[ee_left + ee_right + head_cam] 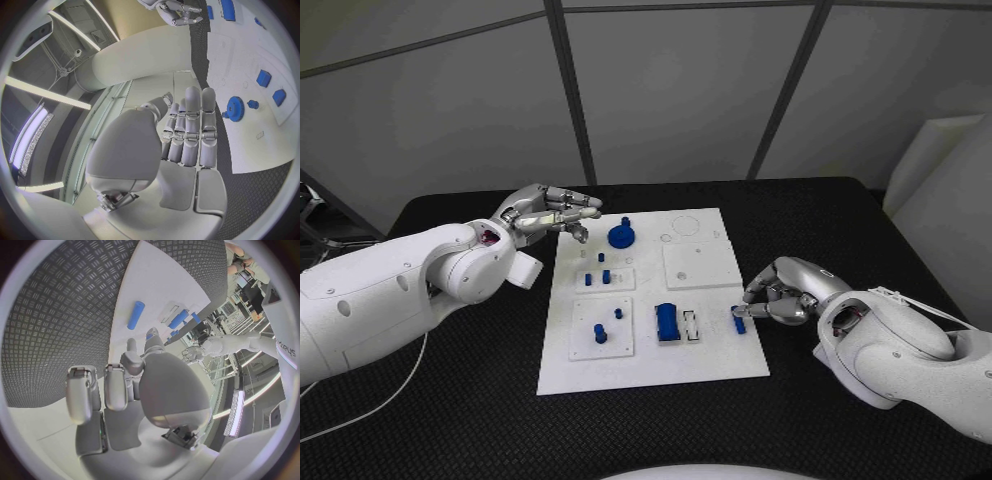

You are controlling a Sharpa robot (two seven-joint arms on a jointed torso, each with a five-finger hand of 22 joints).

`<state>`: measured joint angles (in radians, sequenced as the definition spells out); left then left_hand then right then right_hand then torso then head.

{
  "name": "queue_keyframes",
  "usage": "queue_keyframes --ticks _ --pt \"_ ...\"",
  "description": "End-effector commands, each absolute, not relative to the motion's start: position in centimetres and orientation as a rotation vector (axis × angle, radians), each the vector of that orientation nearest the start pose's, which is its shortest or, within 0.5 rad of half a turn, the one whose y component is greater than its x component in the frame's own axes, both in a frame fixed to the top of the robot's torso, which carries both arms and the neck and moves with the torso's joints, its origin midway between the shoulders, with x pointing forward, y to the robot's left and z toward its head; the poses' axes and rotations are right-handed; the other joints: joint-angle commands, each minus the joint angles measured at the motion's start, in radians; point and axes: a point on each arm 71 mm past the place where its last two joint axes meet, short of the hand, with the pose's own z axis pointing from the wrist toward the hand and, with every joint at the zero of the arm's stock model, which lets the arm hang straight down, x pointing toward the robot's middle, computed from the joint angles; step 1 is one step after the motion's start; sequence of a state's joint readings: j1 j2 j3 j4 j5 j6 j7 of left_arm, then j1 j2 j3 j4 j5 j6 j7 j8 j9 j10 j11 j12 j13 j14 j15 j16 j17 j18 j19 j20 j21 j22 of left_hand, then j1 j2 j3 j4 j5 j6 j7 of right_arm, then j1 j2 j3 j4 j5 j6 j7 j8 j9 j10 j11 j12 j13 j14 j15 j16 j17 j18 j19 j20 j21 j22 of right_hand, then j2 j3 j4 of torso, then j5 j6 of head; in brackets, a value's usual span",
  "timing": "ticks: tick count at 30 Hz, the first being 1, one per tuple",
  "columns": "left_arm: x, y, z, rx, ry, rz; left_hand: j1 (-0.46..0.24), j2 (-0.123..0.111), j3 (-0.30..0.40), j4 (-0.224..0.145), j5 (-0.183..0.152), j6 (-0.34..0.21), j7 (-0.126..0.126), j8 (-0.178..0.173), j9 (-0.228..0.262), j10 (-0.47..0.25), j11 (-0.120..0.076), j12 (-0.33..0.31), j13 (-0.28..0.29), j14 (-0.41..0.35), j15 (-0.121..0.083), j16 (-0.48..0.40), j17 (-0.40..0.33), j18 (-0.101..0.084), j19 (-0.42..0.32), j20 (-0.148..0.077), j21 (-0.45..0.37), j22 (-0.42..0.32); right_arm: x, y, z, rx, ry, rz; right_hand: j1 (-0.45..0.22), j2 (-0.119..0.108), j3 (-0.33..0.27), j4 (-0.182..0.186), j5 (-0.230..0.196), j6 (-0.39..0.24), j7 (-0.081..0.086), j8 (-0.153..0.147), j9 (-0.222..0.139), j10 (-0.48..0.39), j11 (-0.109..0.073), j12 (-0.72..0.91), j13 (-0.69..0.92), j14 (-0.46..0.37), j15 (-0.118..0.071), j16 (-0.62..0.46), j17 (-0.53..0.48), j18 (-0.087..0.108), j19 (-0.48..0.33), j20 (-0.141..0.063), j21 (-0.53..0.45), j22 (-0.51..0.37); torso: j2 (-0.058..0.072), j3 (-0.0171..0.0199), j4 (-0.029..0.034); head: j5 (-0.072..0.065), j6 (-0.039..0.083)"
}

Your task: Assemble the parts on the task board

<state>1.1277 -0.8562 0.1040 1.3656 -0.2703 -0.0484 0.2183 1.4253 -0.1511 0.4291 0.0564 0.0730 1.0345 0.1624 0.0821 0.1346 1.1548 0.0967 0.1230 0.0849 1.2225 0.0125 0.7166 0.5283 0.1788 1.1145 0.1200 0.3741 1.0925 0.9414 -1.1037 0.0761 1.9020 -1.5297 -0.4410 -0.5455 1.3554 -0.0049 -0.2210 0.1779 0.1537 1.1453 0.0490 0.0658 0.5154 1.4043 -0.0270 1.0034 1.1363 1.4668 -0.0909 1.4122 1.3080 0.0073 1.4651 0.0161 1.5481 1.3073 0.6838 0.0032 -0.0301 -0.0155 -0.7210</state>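
The white task board lies mid-table. A round blue part stands near its far left corner, also in the left wrist view as the round blue part. Small blue pegs stand on two inset plates, and a blue block sits near the middle. My left hand hovers over the far left corner with straight fingers, holding nothing. My right hand is at the board's right edge. A short blue cylinder lies just off its fingertips; in the right wrist view the cylinder lies flat, apart from the fingers.
A white slotted piece lies beside the blue block. The far right part of the board has a bare square plate. Black textured table surrounds the board. Grey wall panels stand behind the table.
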Motion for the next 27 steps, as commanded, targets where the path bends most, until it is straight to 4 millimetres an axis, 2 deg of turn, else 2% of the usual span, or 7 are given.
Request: queue_keyframes --ticks 1,8,12,17,27 --pt "51.3 25.0 -18.2 -0.933 1.631 -1.502 -0.009 0.001 -0.001 -0.003 0.005 0.001 0.006 -0.005 0.001 -0.003 0.006 -0.004 0.001 0.0 0.007 -0.004 -0.001 0.003 -0.003 0.003 -0.005 -0.001 38.8 -23.9 -21.7 0.142 1.788 0.346 -0.009 0.003 -0.008 0.001 0.004 0.008 -0.001 0.004 -0.002 0.004 -0.001 0.003 0.0 0.055 -0.004 0.004 0.022 -0.003 0.099 0.001 0.004 0.251 0.001 -0.0004 0.0009 -0.002 -0.001" --pt "51.3 24.9 -18.3 -0.934 1.633 -1.503 -0.009 0.001 -0.001 -0.003 0.005 0.001 0.006 -0.005 0.001 -0.003 0.006 -0.004 0.001 0.0 0.007 -0.004 -0.001 0.003 -0.003 0.003 -0.005 -0.001 39.1 -23.4 -22.2 0.127 1.82 0.328 -0.019 0.003 -0.015 0.008 0.007 0.014 -0.002 0.003 -0.006 0.006 -0.002 0.007 0.003 0.056 -0.004 0.005 0.025 -0.003 0.1 0.0 0.006 0.252 0.001 -0.0001 0.0012 -0.001 -0.004" --pt "51.3 25.0 -18.3 -0.934 1.634 -1.503 -0.009 0.001 -0.001 -0.003 0.005 0.001 0.006 -0.005 0.001 -0.003 0.006 -0.004 0.001 0.0 0.007 -0.004 -0.001 0.003 -0.003 0.003 -0.005 -0.001 39.3 -23.4 -22.5 0.128 1.833 0.31 -0.02 0.009 -0.016 0.012 0.013 0.023 -0.005 0.003 -0.009 0.027 -0.004 0.069 0.05 0.062 -0.006 0.024 0.054 -0.007 0.106 -0.001 0.023 0.264 0.001 -0.0011 0.0023 -0.002 -0.007" --pt "51.2 25.0 -18.3 -0.934 1.633 -1.503 -0.009 0.001 -0.001 -0.003 0.005 0.001 0.006 -0.005 0.001 -0.003 0.006 -0.004 0.001 0.0 0.007 -0.004 -0.001 0.003 -0.003 0.003 -0.005 -0.001 39.5 -23.3 -22.8 0.125 1.848 0.298 -0.017 0.015 -0.017 0.012 0.018 0.032 -0.009 0.003 -0.013 0.045 -0.007 0.125 0.093 0.068 -0.008 0.042 0.079 -0.007 0.106 -0.003 0.023 0.264 0.002 -0.0005 0.0014 -0.001 -0.009" --pt "51.2 25.1 -18.3 -0.935 1.633 -1.501 -0.01 0.002 -0.001 -0.003 0.005 0.001 0.006 -0.005 0.002 -0.003 0.006 -0.004 0.001 0.0 0.007 -0.004 -0.001 0.003 -0.003 0.003 -0.006 -0.001 39.5 -22.9 -23.5 0.099 1.905 0.262 -0.012 0.022 -0.016 0.011 0.025 0.039 -0.011 0.002 -0.016 0.053 -0.009 0.153 0.115 0.07 -0.01 0.05 0.092 -0.007 0.106 -0.005 0.023 0.264 0.001 -0.0005 0.0012 0.001 -0.016"
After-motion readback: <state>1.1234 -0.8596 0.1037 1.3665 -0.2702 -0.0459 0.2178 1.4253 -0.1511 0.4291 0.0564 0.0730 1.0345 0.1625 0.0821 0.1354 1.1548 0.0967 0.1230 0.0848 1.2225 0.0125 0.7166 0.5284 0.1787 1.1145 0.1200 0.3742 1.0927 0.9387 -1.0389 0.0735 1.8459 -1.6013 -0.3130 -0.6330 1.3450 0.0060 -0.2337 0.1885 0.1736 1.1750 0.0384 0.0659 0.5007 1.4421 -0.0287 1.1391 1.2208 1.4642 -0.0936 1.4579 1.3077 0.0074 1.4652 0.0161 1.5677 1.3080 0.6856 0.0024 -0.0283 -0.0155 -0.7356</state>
